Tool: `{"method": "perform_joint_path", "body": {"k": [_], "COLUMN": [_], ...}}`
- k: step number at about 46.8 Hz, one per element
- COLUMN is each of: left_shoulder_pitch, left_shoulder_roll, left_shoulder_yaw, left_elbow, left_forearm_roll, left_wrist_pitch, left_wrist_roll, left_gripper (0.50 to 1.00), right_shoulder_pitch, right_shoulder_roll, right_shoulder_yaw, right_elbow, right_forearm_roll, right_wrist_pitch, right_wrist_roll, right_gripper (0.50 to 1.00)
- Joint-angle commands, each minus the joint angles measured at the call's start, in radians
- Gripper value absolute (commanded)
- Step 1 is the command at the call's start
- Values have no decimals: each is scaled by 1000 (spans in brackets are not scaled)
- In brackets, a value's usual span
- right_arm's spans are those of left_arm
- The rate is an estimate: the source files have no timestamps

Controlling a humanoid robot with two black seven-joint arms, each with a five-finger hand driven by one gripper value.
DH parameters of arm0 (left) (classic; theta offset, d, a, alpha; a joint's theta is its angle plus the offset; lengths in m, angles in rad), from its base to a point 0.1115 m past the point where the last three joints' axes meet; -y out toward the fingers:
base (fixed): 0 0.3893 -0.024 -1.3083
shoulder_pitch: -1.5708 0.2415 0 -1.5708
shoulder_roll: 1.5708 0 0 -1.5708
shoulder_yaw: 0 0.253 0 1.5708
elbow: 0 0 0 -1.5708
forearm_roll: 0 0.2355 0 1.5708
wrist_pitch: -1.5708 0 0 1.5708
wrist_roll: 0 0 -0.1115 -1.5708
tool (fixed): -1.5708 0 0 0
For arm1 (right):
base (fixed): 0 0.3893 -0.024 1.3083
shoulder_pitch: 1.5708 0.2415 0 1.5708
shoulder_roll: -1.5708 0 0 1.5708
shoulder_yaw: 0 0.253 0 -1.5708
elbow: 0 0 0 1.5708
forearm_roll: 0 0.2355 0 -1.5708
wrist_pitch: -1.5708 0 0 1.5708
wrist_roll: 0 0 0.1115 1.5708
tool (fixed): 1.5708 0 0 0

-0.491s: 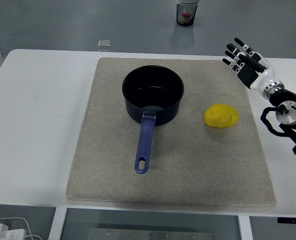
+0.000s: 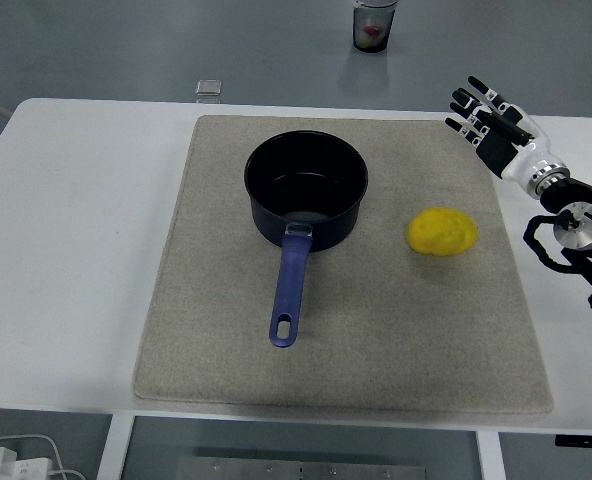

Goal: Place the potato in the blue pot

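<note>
A yellow potato (image 2: pixel 442 232) lies on the beige mat (image 2: pixel 226 350), right of the pot. The dark blue pot (image 2: pixel 305 186) stands upright at the mat's middle, empty, with its blue handle (image 2: pixel 289 286) pointing toward the near edge. My right hand (image 2: pixel 486 122) is at the mat's far right corner, above and to the right of the potato, apart from it, with fingers spread and holding nothing. The left arm is out of view.
A clear cup (image 2: pixel 374 24) with something red in it stands beyond the table's far edge. A small clear square object (image 2: pixel 208 89) lies just beyond the white table's far edge. Cables and a plug (image 2: pixel 11 458) show below the near left edge.
</note>
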Motion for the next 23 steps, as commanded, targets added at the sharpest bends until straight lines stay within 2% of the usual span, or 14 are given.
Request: {"method": "perform_joint_path", "body": {"k": [1, 9, 23], "left_shoulder_pitch": [-3, -3, -3], "left_shoulder_roll": [0, 0, 0], "left_shoulder_yaw": [0, -2, 0], "left_elbow": [-1, 0, 0], "left_forearm_roll": [1, 0, 0], "left_wrist_pitch": [0, 0, 0], "left_wrist_roll": [0, 0, 0], "left_gripper": [996, 996, 996], "right_shoulder_pitch": [2, 2, 3], "right_shoulder_roll": [-2, 0, 0], "right_shoulder_yaw": [-1, -2, -2], "right_elbow": [0, 0, -2], "right_forearm_roll": [-2, -48, -78], "right_wrist_pitch": [0, 6, 59], "right_wrist_roll": [1, 1, 3], "right_gripper": [928, 930, 928]}}
